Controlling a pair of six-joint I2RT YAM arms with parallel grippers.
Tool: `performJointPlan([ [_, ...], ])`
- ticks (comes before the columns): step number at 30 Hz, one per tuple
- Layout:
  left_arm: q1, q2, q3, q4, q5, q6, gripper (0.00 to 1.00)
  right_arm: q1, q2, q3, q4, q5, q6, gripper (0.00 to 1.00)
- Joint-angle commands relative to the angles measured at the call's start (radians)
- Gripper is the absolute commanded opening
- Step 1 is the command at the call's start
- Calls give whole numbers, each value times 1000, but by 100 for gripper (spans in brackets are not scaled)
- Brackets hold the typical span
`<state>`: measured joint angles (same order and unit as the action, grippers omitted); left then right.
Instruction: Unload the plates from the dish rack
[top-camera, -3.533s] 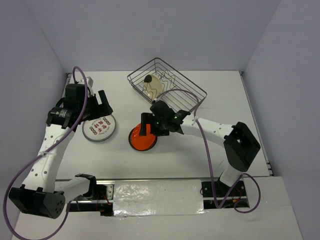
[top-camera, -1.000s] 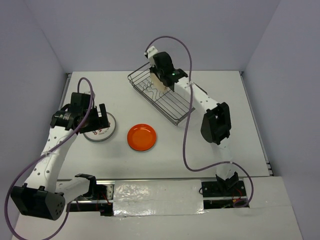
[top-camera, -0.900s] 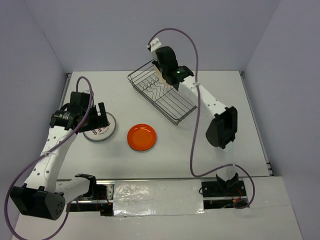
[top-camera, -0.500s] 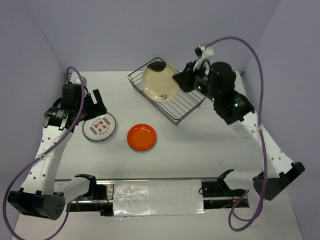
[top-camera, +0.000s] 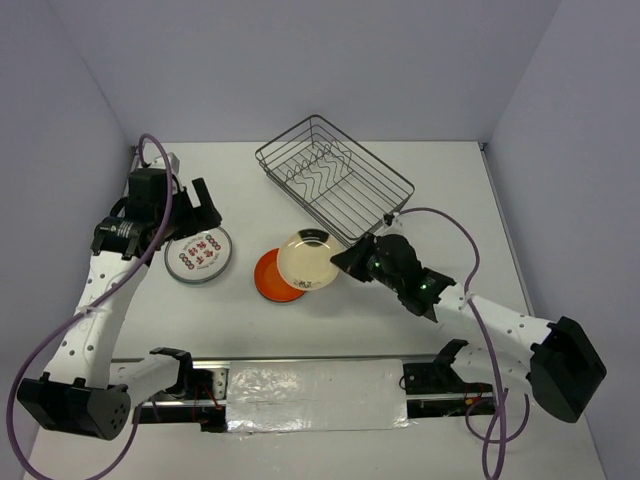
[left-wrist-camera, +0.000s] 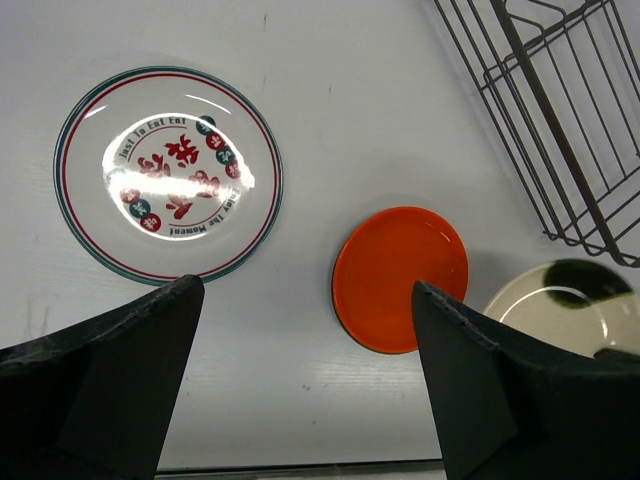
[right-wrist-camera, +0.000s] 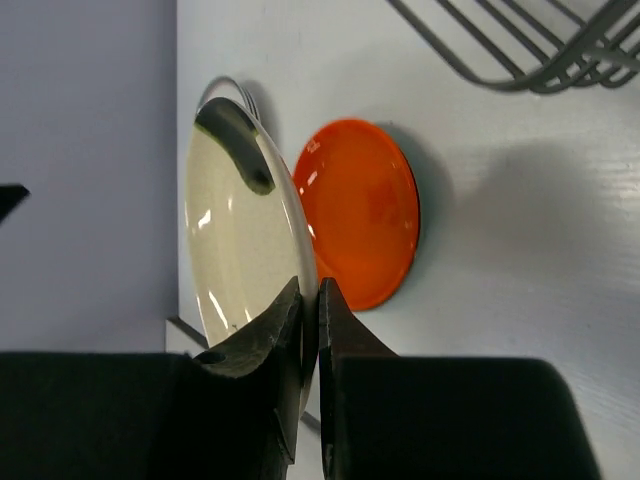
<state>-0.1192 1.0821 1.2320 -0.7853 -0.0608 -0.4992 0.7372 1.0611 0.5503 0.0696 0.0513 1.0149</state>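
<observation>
The wire dish rack (top-camera: 336, 188) stands at the back centre with no plate in it. My right gripper (top-camera: 340, 262) is shut on the rim of a cream plate with a dark mark (top-camera: 307, 258), held tilted just above the orange plate (top-camera: 270, 282). In the right wrist view the jaws (right-wrist-camera: 310, 300) pinch the cream plate (right-wrist-camera: 240, 250) edge-on beside the orange plate (right-wrist-camera: 365, 225). A white plate with red motifs (top-camera: 198, 255) lies flat to the left. My left gripper (top-camera: 185, 222) hovers open above it, its fingers (left-wrist-camera: 110, 380) wide apart and holding nothing.
The rack's corner (left-wrist-camera: 560, 110) shows at the left wrist view's upper right, with the white plate (left-wrist-camera: 168, 175), orange plate (left-wrist-camera: 400, 278) and cream plate (left-wrist-camera: 560, 305) below. Grey walls close the table on three sides. A taped strip (top-camera: 315, 392) runs along the near edge.
My right arm lifted the cream plate out of the rack and carried it forward and down over the orange plate. The left gripper shifted slightly and stays open.
</observation>
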Motion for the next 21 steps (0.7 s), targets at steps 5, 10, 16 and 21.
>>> performJointPlan([
  [5,6,-56,-8,0,-2,25,99,11,186,59,205,61,119,0],
  [10,6,-79,-5,-37,-34,34,100,69,307,134,203,58,110,0],
  [16,6,-100,-19,-66,-14,51,99,80,413,152,239,58,120,2],
  [21,6,-122,-40,-84,-20,59,100,83,500,191,220,42,102,15],
])
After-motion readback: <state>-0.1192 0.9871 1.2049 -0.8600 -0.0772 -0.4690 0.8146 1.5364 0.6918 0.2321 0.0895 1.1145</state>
